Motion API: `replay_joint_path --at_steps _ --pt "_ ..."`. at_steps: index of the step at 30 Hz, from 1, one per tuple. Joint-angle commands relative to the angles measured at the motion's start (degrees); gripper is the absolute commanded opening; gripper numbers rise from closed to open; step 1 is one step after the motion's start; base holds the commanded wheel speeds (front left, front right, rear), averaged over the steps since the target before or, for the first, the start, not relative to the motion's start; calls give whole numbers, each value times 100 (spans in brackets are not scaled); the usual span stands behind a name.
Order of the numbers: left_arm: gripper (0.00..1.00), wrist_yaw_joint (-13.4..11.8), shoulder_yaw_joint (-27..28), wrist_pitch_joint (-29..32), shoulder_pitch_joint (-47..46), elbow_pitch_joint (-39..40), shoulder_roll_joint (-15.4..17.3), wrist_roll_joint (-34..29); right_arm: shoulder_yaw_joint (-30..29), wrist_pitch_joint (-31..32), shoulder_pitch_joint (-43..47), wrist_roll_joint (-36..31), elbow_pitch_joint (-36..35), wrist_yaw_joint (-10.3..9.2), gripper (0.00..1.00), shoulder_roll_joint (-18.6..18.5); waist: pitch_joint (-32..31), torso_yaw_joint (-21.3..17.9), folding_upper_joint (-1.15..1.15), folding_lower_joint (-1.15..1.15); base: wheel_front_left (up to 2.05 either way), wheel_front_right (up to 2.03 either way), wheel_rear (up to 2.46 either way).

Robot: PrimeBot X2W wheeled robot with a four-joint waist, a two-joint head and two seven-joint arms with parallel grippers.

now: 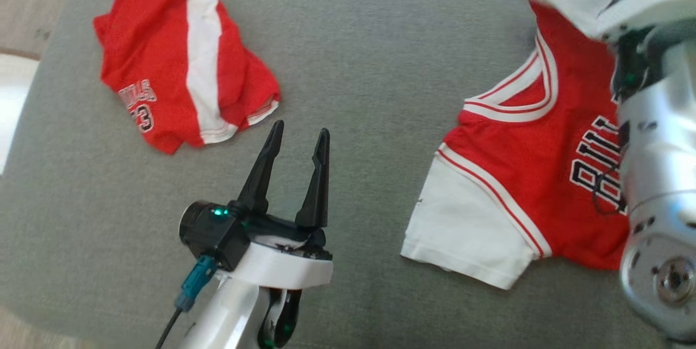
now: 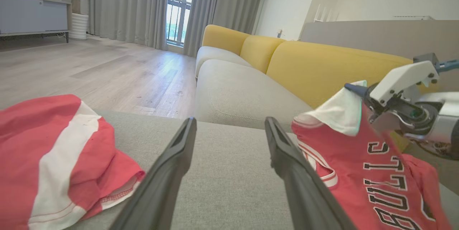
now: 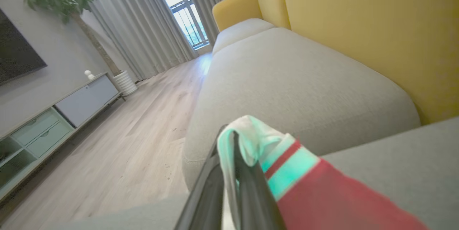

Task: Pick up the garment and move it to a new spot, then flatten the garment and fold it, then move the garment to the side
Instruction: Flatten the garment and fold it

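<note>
right gripper (image 3: 233, 140) clamped on the white sleeve (image 3: 252, 133) of the bulls jersey (image 1: 522, 175), upper right of head view (left gripper (image 1: 300, 134) spread wide); lift high so the hem clears.

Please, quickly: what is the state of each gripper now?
Left gripper: open, holding nothing.
Right gripper: shut on the jersey, at its white sleeve.

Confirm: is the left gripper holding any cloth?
No, the left gripper stands open over bare cushion, between the crumpled garment and the jersey.
</note>
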State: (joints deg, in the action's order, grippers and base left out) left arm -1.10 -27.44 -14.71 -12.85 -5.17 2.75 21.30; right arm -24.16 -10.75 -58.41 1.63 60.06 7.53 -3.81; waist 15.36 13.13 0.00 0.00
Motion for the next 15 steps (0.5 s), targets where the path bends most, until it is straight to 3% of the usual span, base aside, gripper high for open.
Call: replay_joint_path --at_steps 1,6,7,8,15 --pt "100 -39 141 -29 -133 200 12 66 205 32 -418 -68 -138 -4 0 12 54 154 0 0 0 0 0" --pt "100 -64 64 -29 -142 225 12 168 129 207 -874 -608 198 -4 0 -390 173 609 0 0 0 0 0" --pt "100 -73 63 -29 -142 230 12 180 98 239 -918 -735 267 -4 18 -440 193 666 0 0 0 0 0" --pt "100 -83 67 -29 -140 236 12 192 55 291 -950 -861 343 -4 100 -481 211 712 0 0 0 0 0" --pt "100 -145 169 -29 -112 256 12 211 -43 450 -965 -1643 679 -4 100 -451 186 710 0 0 0 0 0"
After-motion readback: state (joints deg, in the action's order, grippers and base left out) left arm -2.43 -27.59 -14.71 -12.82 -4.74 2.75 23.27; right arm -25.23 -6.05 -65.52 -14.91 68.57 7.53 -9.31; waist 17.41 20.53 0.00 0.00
